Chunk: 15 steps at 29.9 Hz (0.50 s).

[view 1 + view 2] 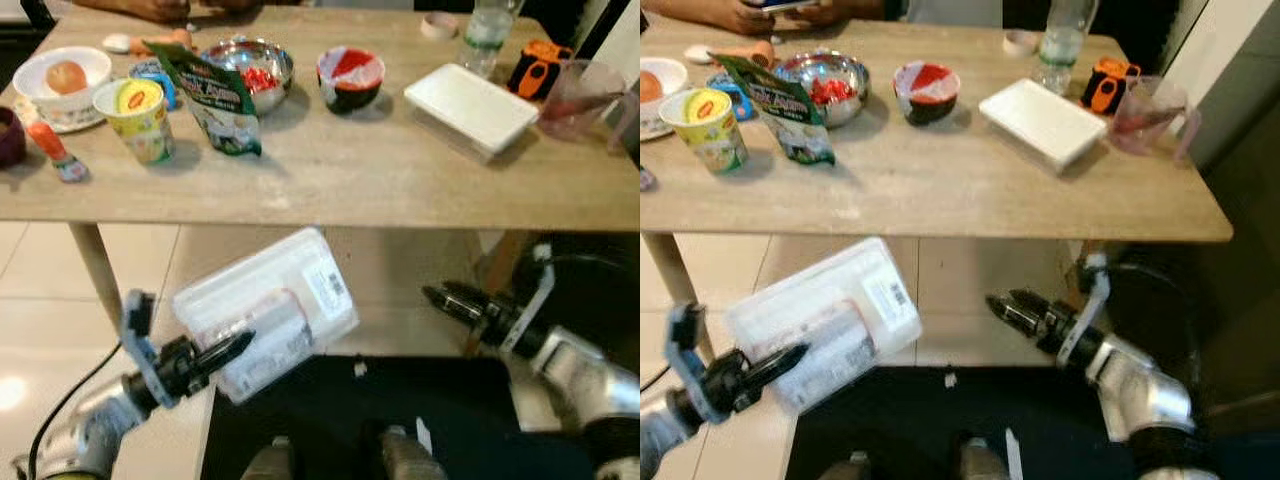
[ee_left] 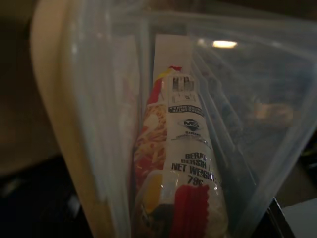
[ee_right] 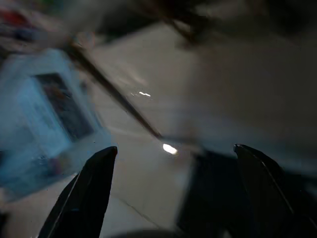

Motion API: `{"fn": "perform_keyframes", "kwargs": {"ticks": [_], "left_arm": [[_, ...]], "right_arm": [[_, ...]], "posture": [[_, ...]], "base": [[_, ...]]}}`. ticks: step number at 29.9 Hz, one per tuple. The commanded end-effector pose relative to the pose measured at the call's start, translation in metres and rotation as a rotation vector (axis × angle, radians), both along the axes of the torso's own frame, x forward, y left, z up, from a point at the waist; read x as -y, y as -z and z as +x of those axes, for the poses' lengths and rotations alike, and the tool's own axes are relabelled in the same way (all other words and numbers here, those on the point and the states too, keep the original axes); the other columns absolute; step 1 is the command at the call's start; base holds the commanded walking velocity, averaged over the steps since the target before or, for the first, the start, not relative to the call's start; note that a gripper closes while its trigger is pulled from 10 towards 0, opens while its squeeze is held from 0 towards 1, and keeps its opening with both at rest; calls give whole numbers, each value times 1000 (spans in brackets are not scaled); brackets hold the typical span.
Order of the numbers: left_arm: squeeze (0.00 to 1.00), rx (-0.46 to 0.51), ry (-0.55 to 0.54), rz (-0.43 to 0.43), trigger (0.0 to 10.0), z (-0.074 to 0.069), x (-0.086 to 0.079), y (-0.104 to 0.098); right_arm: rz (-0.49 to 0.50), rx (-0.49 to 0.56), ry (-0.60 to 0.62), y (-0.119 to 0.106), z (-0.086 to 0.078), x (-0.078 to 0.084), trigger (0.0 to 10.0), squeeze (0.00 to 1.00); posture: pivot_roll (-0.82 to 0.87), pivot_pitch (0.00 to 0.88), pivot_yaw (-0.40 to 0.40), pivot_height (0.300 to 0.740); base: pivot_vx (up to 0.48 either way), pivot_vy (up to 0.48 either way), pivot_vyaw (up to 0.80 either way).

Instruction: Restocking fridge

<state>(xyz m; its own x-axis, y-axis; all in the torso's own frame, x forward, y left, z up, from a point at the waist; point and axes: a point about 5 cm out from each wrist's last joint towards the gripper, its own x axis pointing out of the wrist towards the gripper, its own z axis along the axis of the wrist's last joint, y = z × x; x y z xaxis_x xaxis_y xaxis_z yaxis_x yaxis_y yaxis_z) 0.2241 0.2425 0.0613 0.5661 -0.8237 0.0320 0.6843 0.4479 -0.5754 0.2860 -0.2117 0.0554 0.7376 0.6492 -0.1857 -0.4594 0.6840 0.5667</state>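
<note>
Left eye view: left gripper point(image 1: 228, 352) clamped on clear lidded container point(image 1: 268, 308), tilted; light, rigid, slippery; packet point(image 2: 178, 188) loose inside. Right gripper point(image 3: 173, 173) fingers apart, empty.

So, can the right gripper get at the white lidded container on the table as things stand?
Probably yes: the right gripper is open and holds nothing, and the white lidded container lies near the table's right edge, nothing on top.

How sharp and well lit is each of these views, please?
Eye views: bright, fairly sharp, the table evenly lit. Left wrist view: dim, the packet label readable inside the clear container, a lamp glint above. Right wrist view: smeared by motion blur.
</note>
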Motion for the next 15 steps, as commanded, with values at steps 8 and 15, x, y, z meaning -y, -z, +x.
{"fn": "perform_keyframes", "kwargs": {"ticks": [8,15], "left_arm": [[0,-155,-167,281,10000,-4,-4,49],[0,-235,-282,509,10000,-9,-7,77]], "right_arm": [[-247,-271,367,65,-33,30,10000,0],[-413,-467,560,101,-75,49,10000,0]], "posture": [[1,165,-54,740],[1,157,-52,740]], "base": [[0,0,0],[0,0,0]]}}
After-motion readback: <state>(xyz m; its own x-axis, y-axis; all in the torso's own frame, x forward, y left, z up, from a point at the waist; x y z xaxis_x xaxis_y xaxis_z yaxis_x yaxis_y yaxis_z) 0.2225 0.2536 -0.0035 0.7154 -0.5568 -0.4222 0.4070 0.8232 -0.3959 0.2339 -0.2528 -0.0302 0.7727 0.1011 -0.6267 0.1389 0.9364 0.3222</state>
